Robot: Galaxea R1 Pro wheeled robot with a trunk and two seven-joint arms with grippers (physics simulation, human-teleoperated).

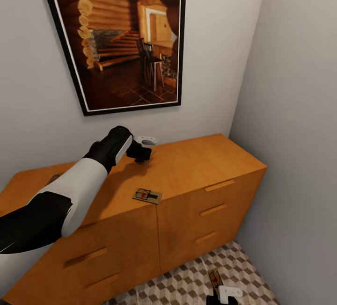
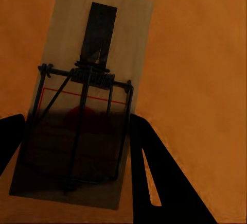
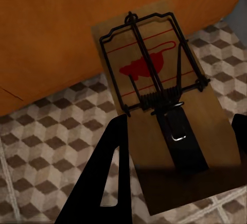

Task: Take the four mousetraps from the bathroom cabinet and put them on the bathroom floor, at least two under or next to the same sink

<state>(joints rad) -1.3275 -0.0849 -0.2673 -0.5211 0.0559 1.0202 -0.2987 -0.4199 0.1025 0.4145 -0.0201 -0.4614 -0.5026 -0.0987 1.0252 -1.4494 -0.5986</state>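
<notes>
Mousetraps: one [image 1: 147, 196] lies flat on cabinet [image 1: 196, 164] top nr front edge. L gripper [image 2: 77, 131] over another trap [image 2: 87, 105] on the top, jaws apart astride it. R gripper [image 3: 175, 152] clamped on third trap [image 3: 159, 95] above bathroom floor [image 3: 46, 147].

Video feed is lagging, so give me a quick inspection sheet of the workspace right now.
Surface: cabinet top, orange-brown wood; cube-patterned bathroom floor below.
Job's things: one mousetrap lies flat near the cabinet's front edge; a second lies between the left fingers; a third is in the right gripper above the floor.
Clutter: nothing seen.
Grippers: left gripper open around its trap; right gripper shut on its trap.
Cables: nothing seen.
Surroundings: framed picture, grey walls.
</notes>
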